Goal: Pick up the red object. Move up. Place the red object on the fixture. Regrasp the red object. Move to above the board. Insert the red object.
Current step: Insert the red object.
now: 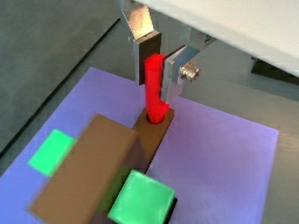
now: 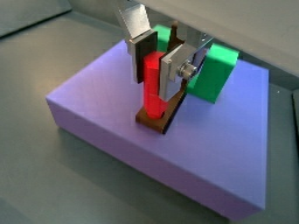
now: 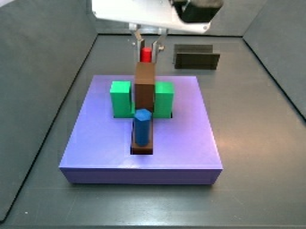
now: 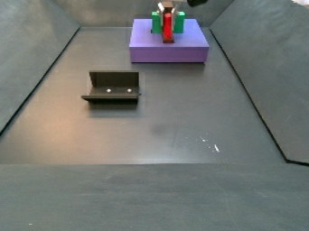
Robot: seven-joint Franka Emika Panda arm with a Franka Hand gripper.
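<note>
The red object (image 1: 153,87) stands upright with its lower end in a hole at the end of the brown bar (image 1: 100,171) on the lavender board (image 1: 222,166). My gripper (image 1: 158,79) is above the board, its two silver fingers closed on the peg's upper part, as also shows in a wrist view (image 2: 156,77). In a side view the peg (image 3: 146,55) stands at the bar's far end under the gripper (image 3: 146,43). The fixture (image 4: 111,87) stands empty on the floor, apart from the board (image 4: 151,45).
Green blocks (image 3: 121,98) flank the brown bar (image 3: 145,98), and a blue cylinder (image 3: 142,125) stands at its near end. The fixture also shows behind the board in a side view (image 3: 196,58). Dark walls enclose the floor.
</note>
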